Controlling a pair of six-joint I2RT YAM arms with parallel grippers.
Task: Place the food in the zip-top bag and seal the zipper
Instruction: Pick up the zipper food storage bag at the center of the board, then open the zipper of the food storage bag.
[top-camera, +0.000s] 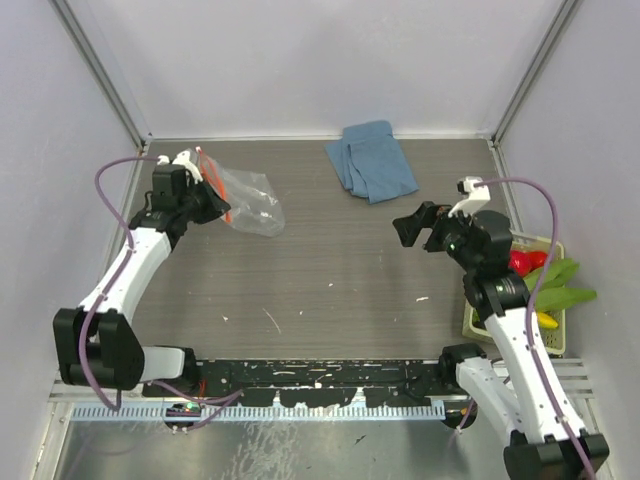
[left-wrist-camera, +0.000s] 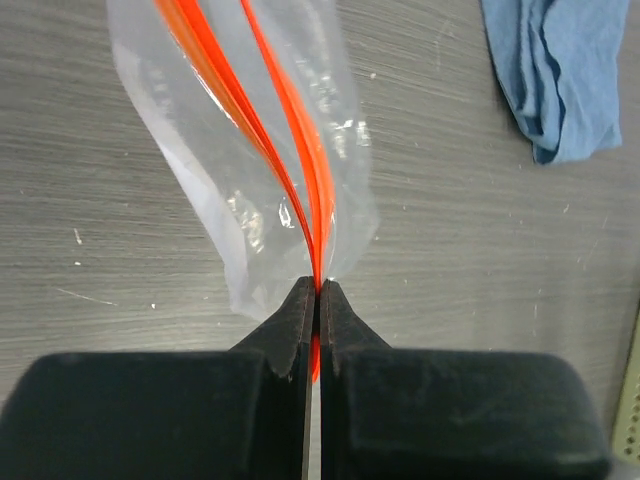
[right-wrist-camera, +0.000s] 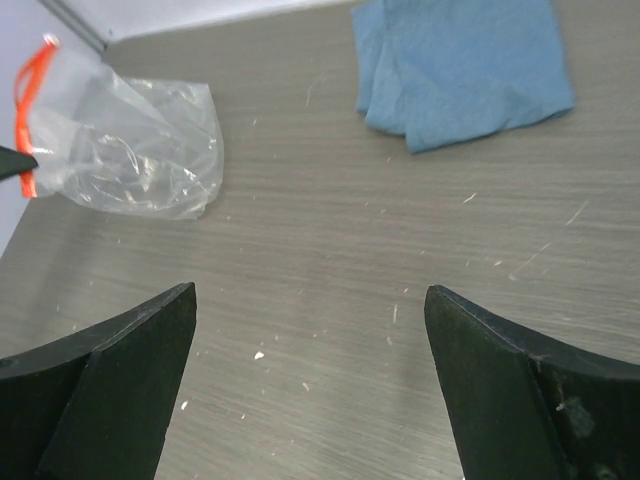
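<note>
The clear zip-top bag (top-camera: 252, 205) lies at the back left of the table, its mouth lifted toward the left wall. My left gripper (top-camera: 216, 200) is shut on the orange-red zipper (left-wrist-camera: 308, 170), pinching the strip at one end between its fingertips (left-wrist-camera: 319, 286). The bag (left-wrist-camera: 200, 190) looks to have nothing in it. The food sits in the basket at the right: a red fruit (top-camera: 520, 263), a green leafy vegetable (top-camera: 562, 285) and a yellow banana (top-camera: 545, 320). My right gripper (top-camera: 418, 228) hangs open above bare table (right-wrist-camera: 310, 290), to the left of the basket, holding nothing.
A folded blue cloth (top-camera: 370, 160) lies at the back centre. The pale slatted basket (top-camera: 553, 346) stands against the right wall, partly behind my right arm. Walls close in the left, back and right sides.
</note>
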